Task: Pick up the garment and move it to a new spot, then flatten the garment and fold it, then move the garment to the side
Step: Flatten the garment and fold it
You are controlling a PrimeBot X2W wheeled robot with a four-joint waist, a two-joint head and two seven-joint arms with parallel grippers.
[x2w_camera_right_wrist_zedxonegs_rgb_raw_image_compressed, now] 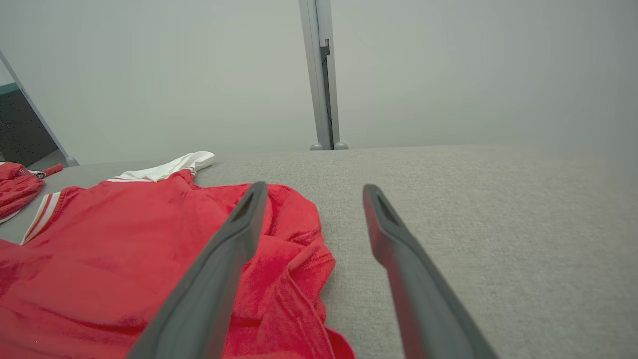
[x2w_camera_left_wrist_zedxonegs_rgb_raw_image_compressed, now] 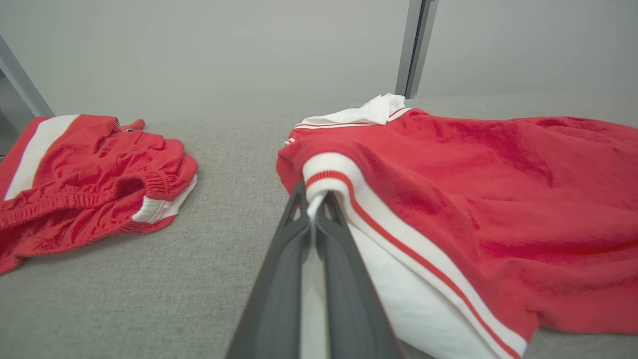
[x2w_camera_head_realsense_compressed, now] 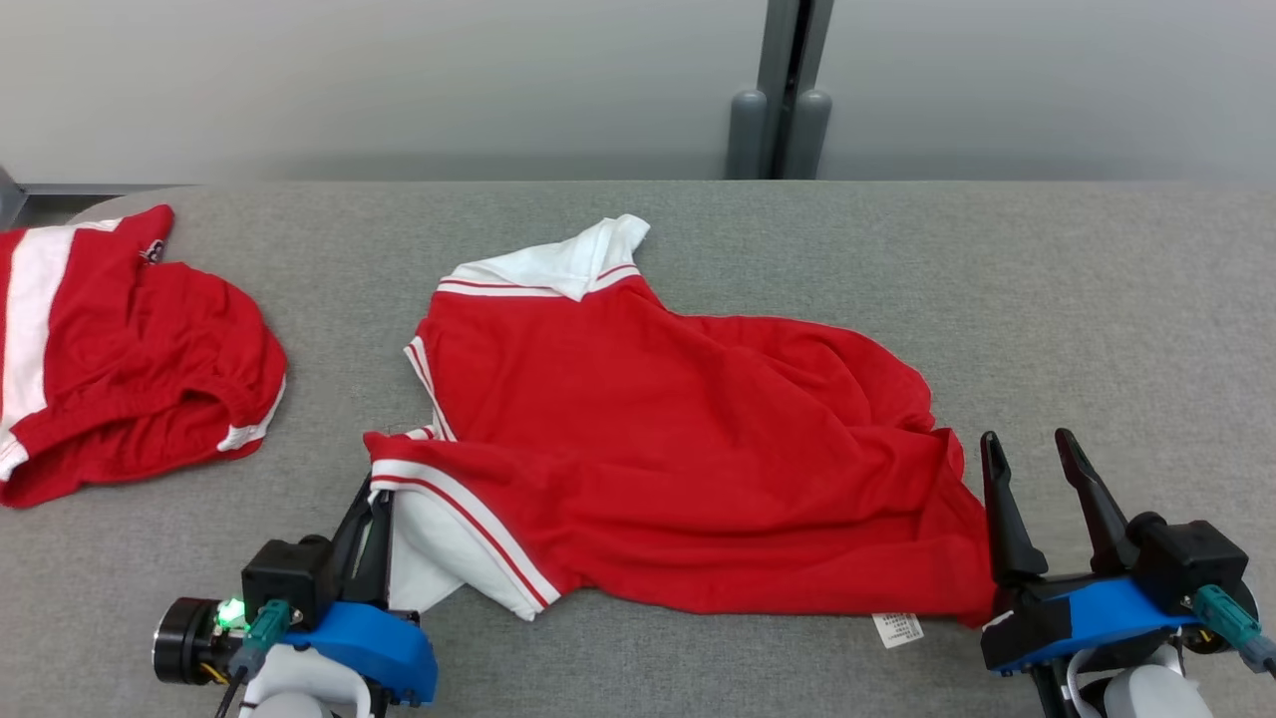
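A red garment (x2w_camera_head_realsense_compressed: 678,439) with white, red-striped trim lies spread and wrinkled across the middle of the grey table (x2w_camera_head_realsense_compressed: 1097,299). My left gripper (x2w_camera_head_realsense_compressed: 371,494) is shut on the white striped cuff at its near left corner; the left wrist view shows the fingers (x2w_camera_left_wrist_zedxonegs_rgb_raw_image_compressed: 284,259) pinching the white edge of the garment (x2w_camera_left_wrist_zedxonegs_rgb_raw_image_compressed: 473,199). At the garment's right end my right gripper (x2w_camera_head_realsense_compressed: 1029,444) stands open, with nothing between its fingers. In the right wrist view the bunched red hem of the garment (x2w_camera_right_wrist_zedxonegs_rgb_raw_image_compressed: 124,249) lies just left of the right gripper (x2w_camera_right_wrist_zedxonegs_rgb_raw_image_compressed: 311,192).
A second red and white piece of clothing (x2w_camera_head_realsense_compressed: 120,359) lies crumpled at the table's left end, also visible as that clothing (x2w_camera_left_wrist_zedxonegs_rgb_raw_image_compressed: 94,174) in the left wrist view. A grey post (x2w_camera_head_realsense_compressed: 788,90) rises behind the table's far edge. Bare grey surface stretches to the right.
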